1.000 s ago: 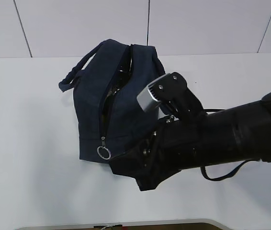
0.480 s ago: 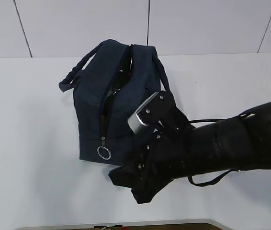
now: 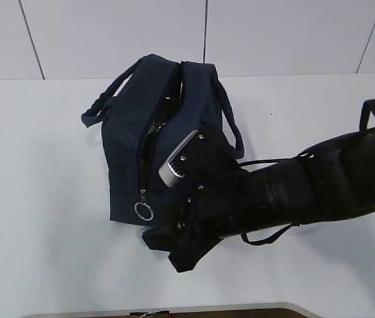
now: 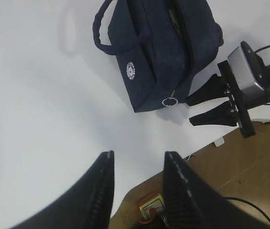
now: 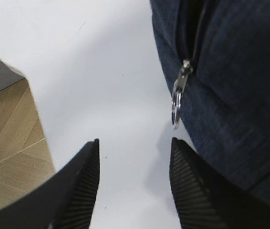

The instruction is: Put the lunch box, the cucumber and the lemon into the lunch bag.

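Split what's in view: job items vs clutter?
Job: lunch bag with its zipper ring pull; right hand, open beside it; left hand, open and empty. Lunch box, cucumber, lemon not visible.
Clutter: none visible on the table.

Your right arm (image 3: 307, 192) comes in from the right side and reaches across low and pretty much horizontal, wrist angled down toward the near-left. The silver wrist camera block (image 3: 176, 167) sits on top of it. The right gripper (image 5: 134, 186) has its two ribbed black fingers (image 5: 80, 191) spread apart with nothing between them. You can see the same open fingers from the other arm's camera too. Your left gripper (image 4: 137, 183) is held up high, looking down, jaws parted and also empty. The left arm itself doesn't show in the exterior view.
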Robot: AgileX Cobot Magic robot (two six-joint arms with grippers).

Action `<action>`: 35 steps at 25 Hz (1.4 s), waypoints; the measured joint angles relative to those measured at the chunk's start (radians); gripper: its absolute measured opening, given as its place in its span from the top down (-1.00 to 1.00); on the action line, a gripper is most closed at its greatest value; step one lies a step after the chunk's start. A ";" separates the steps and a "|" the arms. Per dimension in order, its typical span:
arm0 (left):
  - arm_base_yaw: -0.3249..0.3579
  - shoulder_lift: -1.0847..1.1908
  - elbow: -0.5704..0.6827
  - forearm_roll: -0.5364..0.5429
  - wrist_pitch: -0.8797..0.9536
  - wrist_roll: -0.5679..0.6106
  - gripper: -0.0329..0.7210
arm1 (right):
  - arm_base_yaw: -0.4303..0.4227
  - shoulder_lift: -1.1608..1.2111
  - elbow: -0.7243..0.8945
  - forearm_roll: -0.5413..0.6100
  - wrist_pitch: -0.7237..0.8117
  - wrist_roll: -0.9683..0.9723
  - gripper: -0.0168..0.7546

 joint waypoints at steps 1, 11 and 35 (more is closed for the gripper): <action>0.000 0.000 0.000 0.000 0.000 0.000 0.26 | 0.000 0.009 -0.010 0.000 0.000 -0.002 -0.05; 0.000 0.000 0.000 0.000 0.000 0.000 0.27 | 0.000 0.032 -0.040 0.002 -0.040 -0.034 -0.05; 0.000 0.000 0.000 0.000 0.000 0.000 0.27 | 0.000 0.079 -0.057 0.004 -0.007 -0.066 -0.05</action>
